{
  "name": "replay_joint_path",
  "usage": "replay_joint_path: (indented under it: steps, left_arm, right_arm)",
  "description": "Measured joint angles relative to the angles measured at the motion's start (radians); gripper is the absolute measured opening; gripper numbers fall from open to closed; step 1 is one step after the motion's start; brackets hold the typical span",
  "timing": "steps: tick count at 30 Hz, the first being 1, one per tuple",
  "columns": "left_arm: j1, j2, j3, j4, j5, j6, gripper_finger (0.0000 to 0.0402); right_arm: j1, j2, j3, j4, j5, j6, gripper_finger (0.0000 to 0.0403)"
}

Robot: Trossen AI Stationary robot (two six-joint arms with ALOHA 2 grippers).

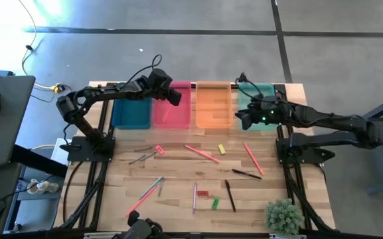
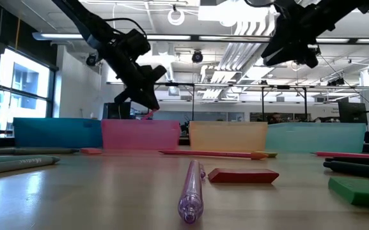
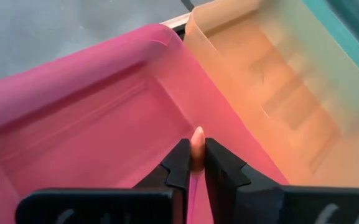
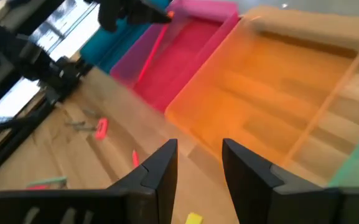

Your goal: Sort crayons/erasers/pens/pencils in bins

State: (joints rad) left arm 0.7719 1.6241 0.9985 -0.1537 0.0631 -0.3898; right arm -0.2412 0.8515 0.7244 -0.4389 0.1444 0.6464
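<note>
My left gripper [image 1: 175,95] is over the pink-red bin [image 1: 172,114], shut on a pink pencil [image 4: 152,55]. My right gripper [image 1: 243,119] is open and empty above the near ends of the orange bin [image 1: 214,106] and the mint-green bin [image 1: 263,98]. The teal-blue bin [image 1: 131,111] stands at the left of the row. On the table lie pink pencils [image 1: 202,154] [image 1: 253,158] [image 1: 143,198], black pens [image 1: 246,174] [image 1: 230,195], a yellow eraser [image 1: 222,149], a green eraser [image 1: 215,202] and red erasers [image 1: 202,193] [image 1: 159,151]. My left gripper pinches the pencil between its two fingers, near one end [image 3: 196,142], which shows pale between the fingertips. The fingers slant down from above toward the pink-red bin. The pencil is lifted clear of the table and slants down below the gripper over the pink-red bin [image 4: 143,70].
Grey sticks [image 1: 138,158] [image 1: 156,182] and a purple pen [image 1: 194,196] lie on the wooden table. A small green plant [image 1: 284,216] stands at the near right corner. The arm bases [image 1: 88,147] [image 1: 304,149] stand at the table's two sides.
</note>
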Motion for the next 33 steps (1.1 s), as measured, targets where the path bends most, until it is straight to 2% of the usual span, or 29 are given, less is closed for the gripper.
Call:
replay_joint_path:
  steps: [10, 15, 19, 22, 28, 33]
  left_arm:
    - [0.000, 0.000, 0.000, 0.000, -0.033, 0.000, 0.0109]
    - [0.015, 0.000, 0.026, -0.022, -0.003, 0.002, 0.0133]
    - [0.030, -0.002, 0.102, -0.108, 0.044, 0.072, 0.0137]
    - [0.034, -0.018, 0.183, -0.224, 0.046, 0.138, 0.0134]
    - [0.033, -0.071, 0.316, -0.478, 0.007, 0.259, 0.0124]
    - [0.016, -0.148, 0.325, -0.594, 0.004, 0.270, 0.0118]
  right_arm:
    - [0.147, 0.078, 0.058, -0.010, 0.075, -0.008, 0.0119]
    - [0.202, 0.136, 0.127, -0.016, 0.116, -0.124, 0.0119]
    - [0.218, 0.203, 0.211, -0.090, 0.118, -0.234, 0.0119]
    - [0.218, 0.256, 0.271, -0.189, 0.118, -0.254, 0.0119]
    - [0.218, 0.341, 0.337, -0.345, 0.085, -0.228, 0.0119]
    - [0.218, 0.394, 0.329, -0.392, 0.014, -0.083, 0.0119]
